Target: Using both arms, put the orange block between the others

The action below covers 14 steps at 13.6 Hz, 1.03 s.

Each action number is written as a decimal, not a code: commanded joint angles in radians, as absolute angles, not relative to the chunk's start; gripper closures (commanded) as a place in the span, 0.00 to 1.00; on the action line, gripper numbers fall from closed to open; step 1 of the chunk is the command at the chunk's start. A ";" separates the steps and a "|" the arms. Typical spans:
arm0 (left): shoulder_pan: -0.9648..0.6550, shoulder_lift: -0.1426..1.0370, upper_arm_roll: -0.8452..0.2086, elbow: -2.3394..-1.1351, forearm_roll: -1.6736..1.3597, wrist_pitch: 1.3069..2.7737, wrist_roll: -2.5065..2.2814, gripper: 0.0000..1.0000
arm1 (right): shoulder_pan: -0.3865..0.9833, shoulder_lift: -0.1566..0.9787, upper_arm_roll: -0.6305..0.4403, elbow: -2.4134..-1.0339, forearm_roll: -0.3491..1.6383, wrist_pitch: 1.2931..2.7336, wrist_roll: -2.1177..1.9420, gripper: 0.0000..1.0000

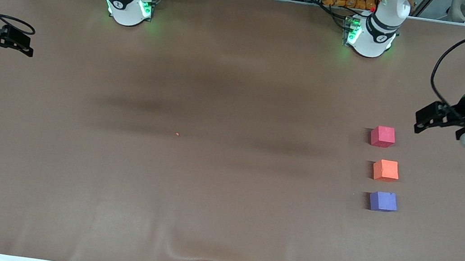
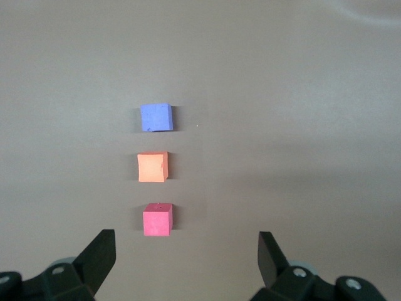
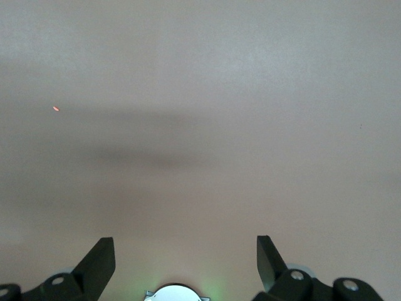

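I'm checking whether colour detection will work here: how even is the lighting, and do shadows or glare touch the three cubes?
Front view: broad dark shadow bands cross the middle of the brown table cover, clear of the pinkish-red cube, orange block and purple-blue cube; green glow at the arm bases. Left wrist view: even light, cubes sharp, short shadows. Right wrist view: two soft shadow streaks, pale washed-out cover.
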State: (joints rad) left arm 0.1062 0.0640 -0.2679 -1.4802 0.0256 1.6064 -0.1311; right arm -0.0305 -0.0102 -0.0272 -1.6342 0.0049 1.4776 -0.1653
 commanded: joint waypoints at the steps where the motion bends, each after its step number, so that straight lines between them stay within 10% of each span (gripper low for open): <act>1: 0.113 0.041 -0.272 -1.483 0.035 1.591 -0.127 0.00 | -0.025 -0.008 -0.025 -1.628 -0.009 1.476 -0.150 0.00; 14: 0.140 0.011 -0.273 -1.453 0.037 1.508 -0.129 0.00 | -0.020 -0.006 -0.026 -1.628 -0.009 1.476 -0.150 0.00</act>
